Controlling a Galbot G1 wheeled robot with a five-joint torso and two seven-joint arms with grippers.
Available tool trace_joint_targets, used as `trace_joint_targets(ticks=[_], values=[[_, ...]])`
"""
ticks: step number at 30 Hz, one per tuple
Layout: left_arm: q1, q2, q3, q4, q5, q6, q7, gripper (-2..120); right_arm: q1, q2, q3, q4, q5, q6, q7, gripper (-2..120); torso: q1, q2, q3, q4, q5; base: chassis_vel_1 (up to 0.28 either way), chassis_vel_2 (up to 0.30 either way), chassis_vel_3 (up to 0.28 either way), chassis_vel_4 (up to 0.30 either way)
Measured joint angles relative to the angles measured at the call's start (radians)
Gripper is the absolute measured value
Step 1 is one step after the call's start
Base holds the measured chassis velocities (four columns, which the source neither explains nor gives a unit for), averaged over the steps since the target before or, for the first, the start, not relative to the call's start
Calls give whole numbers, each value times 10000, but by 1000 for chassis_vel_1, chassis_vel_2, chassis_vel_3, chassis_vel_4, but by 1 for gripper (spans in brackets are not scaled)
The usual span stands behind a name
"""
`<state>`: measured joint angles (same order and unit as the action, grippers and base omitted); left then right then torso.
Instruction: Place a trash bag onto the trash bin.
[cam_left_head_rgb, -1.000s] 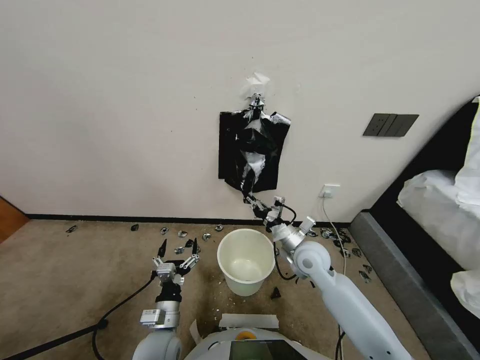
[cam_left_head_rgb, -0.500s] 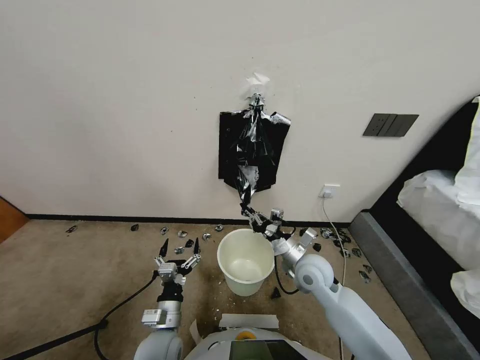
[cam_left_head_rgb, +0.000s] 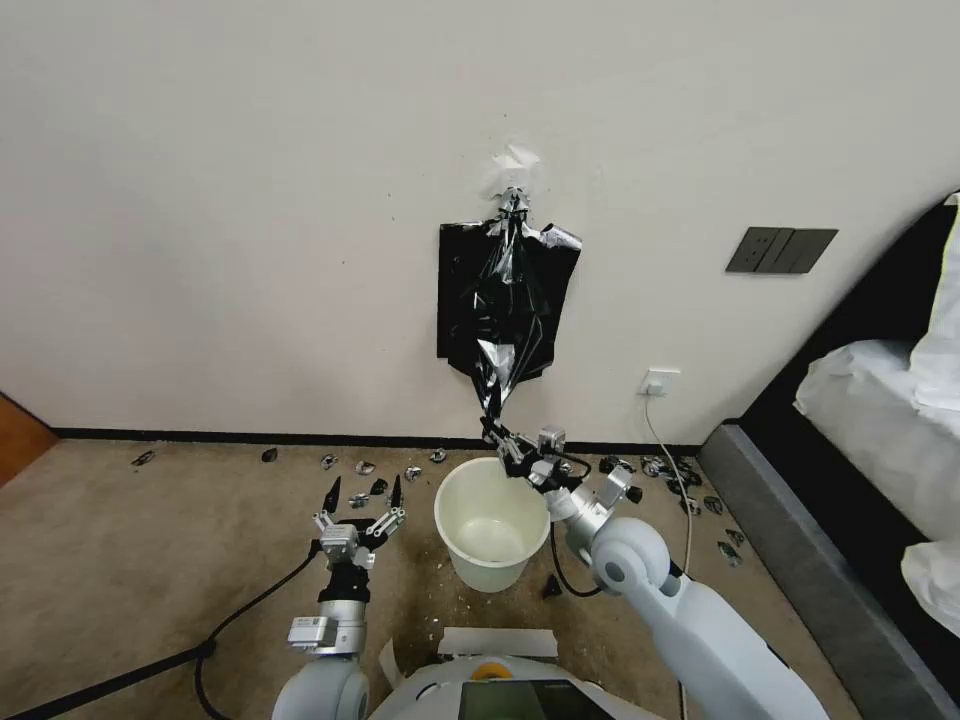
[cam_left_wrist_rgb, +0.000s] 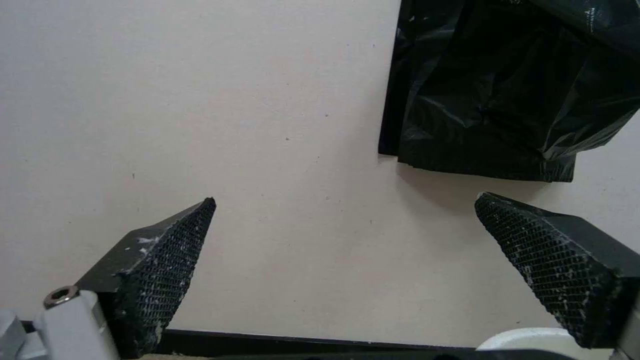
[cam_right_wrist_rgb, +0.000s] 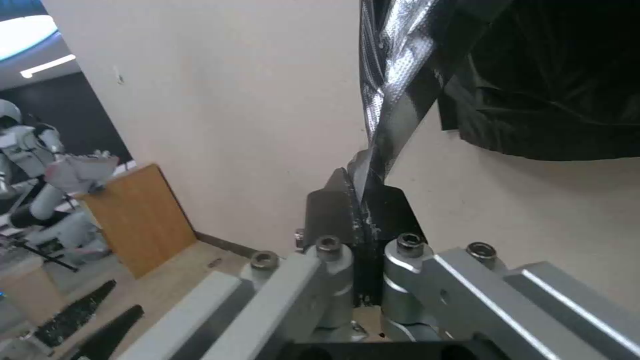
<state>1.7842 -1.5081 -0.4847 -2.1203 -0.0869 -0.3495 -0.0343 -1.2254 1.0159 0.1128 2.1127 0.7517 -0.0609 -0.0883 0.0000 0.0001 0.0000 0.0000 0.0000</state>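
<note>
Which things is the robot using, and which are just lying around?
Using:
- trash bag, pulled down from the wall
- trash bin
- right hand, shut on the bag's lower tip
- left hand, open, waiting beside the bin

Lying around:
- black scraps on the carpet
- wall socket
- switch panel

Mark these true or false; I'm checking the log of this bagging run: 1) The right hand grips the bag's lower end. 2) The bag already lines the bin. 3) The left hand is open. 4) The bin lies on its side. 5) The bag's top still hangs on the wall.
1) True: the right hand is shut on the bag at its stretched lower tip.
2) False: the bag hangs on the wall above the bin, which holds no bag.
3) True: the left hand is open, left of the bin.
4) False: the bin stands upright.
5) True.
</note>
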Motion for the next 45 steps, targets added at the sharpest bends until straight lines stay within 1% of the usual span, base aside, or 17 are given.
trace_joint_targets(ticks=[3,5,7,8,10,16,17,20,22,24,25,28,29,32,33,39,45], values=[[-55,-50,117,9,55,24,-2,100,-242,-12,166,175,-429,-307,522,24,0,0,0,0,0,0,0,0,0],[-68,-63,137,20,59,26,-3,100,-289,64,284,215,-620,-482,726,27,0,-1,0,0,0,0,0,0,0],[-77,-72,150,38,60,27,-5,100,-371,239,517,345,-908,-801,1165,37,0,0,0,1,1,0,0,0,0],[-77,-72,150,38,60,27,-5,100,-371,239,517,345,-908,-801,1165,37,0,0,0,1,1,0,0,0,0],[-72,-64,150,40,60,28,-7,100,-520,254,667,484,-1349,-979,1520,45,0,0,-1,1,1,0,0,0,0],[-10,-12,121,40,57,28,-11,100,-1239,-259,1186,1203,-2972,-1225,2207,70,0,0,0,0,-1,0,0,0,0],[-10,-12,121,40,57,28,-11,100,-1239,-259,1186,1203,-2972,-1225,2207,70,0,0,0,0,-1,0,0,0,0],[13,-10,117,40,55,21,-12,100,-1522,-563,1674,1821,-3698,-1473,2336,84,0,0,-1,-2,0,0,0,0,0],[18,-6,118,38,56,21,-12,100,-1507,-674,1758,1969,-3887,-1535,2358,88,0,0,-1,-2,1,0,0,0,0],[21,10,123,28,58,20,-13,100,-1054,-1139,1824,2194,-4467,-1795,2389,97,0,-1,-1,-2,1,0,0,0,0],[21,10,123,28,58,20,-13,100,-1054,-1139,1824,2194,-4467,-1795,2389,97,0,-1,-1,-2,1,0,0,0,0],[11,-17,143,37,113,18,-15,100,506,-1836,1516,2050,-5001,-2358,2283,100,0,0,-1,5,1,0,0,0,0],[11,-17,143,37,113,18,-15,100,506,-1836,1516,2050,-5001,-2358,2283,100,0,0,-1,5,1,0,0,0,0],[8,-76,191,64,185,18,-15,100,2164,-2451,726,1697,-5022,-2916,2227,100,0,0,0,2,1,0,0,0,0],[8,-76,191,64,185,18,-15,100,2164,-2451,726,1697,-5022,-2916,2227,100,0,0,0,2,1,0,0,0,0],[13,-169,205,61,243,17,-16,100,4062,-3286,-666,1624,-4922,-3415,2141,100,0,-1,0,-1,0,0,0,0,0],[10,-176,157,73,241,8,-16,100,5135,-3536,-1631,1590,-4930,-4044,2113,100,0,-1,0,0,-1,0,0,0,0]])
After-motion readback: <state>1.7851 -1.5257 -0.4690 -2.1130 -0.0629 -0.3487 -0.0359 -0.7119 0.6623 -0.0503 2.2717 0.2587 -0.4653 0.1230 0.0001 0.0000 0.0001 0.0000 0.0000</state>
